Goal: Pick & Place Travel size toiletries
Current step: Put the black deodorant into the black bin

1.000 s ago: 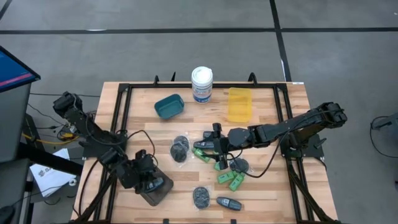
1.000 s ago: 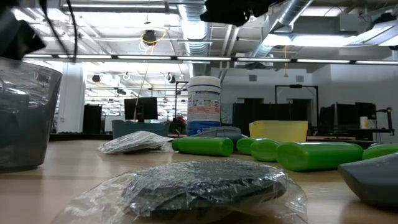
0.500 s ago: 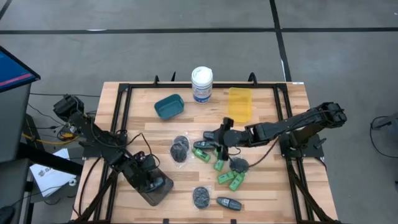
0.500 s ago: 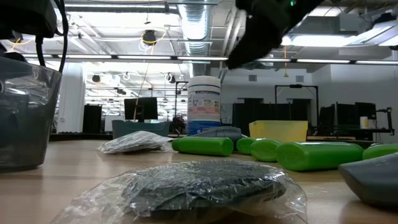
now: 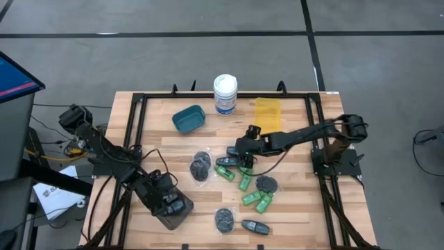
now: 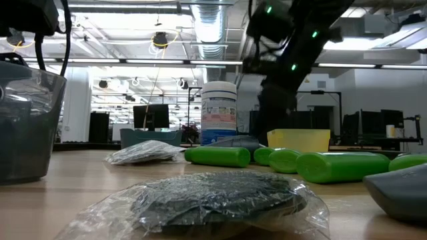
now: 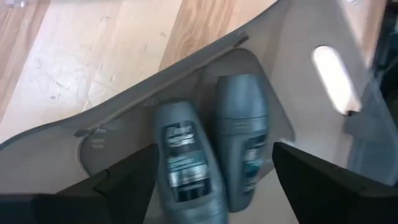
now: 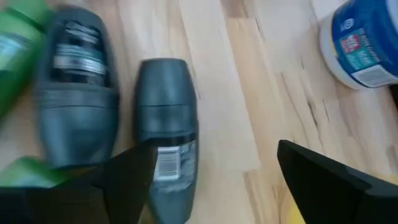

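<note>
My right gripper (image 5: pixel 239 151) (image 8: pixel 216 146) is open above two dark grey mini bottles (image 8: pixel 165 118) that lie side by side on the table, next to a green mini bottle (image 8: pixel 15 43). It touches neither. My left gripper (image 5: pixel 166 201) (image 7: pixel 216 149) is open over a grey bin (image 5: pixel 177 214), in which two dark grey mini bottles (image 7: pixel 180 162) lie on the floor. Several green mini bottles (image 5: pixel 250 198), round dark pieces in clear wrap (image 5: pixel 200 165) (image 6: pixel 213 200) and one more dark bottle (image 5: pixel 253 226) lie on the table.
A teal container (image 5: pixel 188 118), a tall white canister with a blue label (image 5: pixel 225 94) and a yellow container (image 5: pixel 267 116) stand along the far side. A black frame (image 5: pixel 139 118) runs around the tabletop. The grey bin's wall (image 6: pixel 27 127) shows at the low view's left.
My right gripper has come down toward the dark bottles beside the green ones, and its arm has folded in toward the table's middle. My left gripper has edged a little farther over the grey bin.
</note>
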`<action>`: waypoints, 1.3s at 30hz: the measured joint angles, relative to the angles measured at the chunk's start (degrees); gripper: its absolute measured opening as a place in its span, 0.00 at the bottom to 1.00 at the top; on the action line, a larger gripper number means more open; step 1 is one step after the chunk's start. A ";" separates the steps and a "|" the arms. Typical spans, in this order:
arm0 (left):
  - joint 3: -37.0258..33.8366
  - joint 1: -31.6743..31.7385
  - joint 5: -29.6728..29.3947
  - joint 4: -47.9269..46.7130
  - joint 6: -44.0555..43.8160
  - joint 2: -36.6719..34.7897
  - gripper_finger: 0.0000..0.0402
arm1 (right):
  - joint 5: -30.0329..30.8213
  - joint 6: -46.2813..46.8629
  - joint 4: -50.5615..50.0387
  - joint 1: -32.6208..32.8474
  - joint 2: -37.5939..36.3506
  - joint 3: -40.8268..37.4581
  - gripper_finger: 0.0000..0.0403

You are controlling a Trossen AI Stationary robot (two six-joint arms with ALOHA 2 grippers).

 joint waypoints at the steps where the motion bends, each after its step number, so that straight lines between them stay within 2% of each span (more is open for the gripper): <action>1: 0.00 0.00 -0.01 0.12 0.02 -0.42 0.78 | -0.45 -0.62 0.27 -0.48 0.91 0.10 0.81; 8: 0.00 0.00 -3.05 0.27 -0.02 -5.35 0.78 | -11.96 -2.45 1.95 -3.78 4.62 0.05 0.80; 13: 0.02 0.00 -6.53 0.67 1.03 -8.29 0.78 | -11.62 -3.84 2.99 -4.68 6.39 0.00 0.79; 19: 0.02 0.02 -9.13 1.53 2.01 -9.89 0.78 | -10.13 -6.59 5.08 -5.87 7.38 0.15 0.73; 23: 0.02 0.02 -9.80 2.00 2.43 -10.02 0.78 | -10.23 -6.82 4.88 -6.61 7.38 0.12 0.64; 28: 0.02 0.02 -11.05 2.44 4.31 -10.04 0.78 | -11.75 -6.88 4.16 -7.34 7.33 0.12 0.42; 33: 0.02 0.02 -11.51 2.75 4.61 -10.04 0.78 | -11.33 -7.19 4.60 -7.43 7.14 0.28 0.27; 39: 0.02 0.02 -13.25 3.67 6.10 -10.02 0.78 | -11.70 -8.89 5.83 -7.36 7.07 0.19 0.26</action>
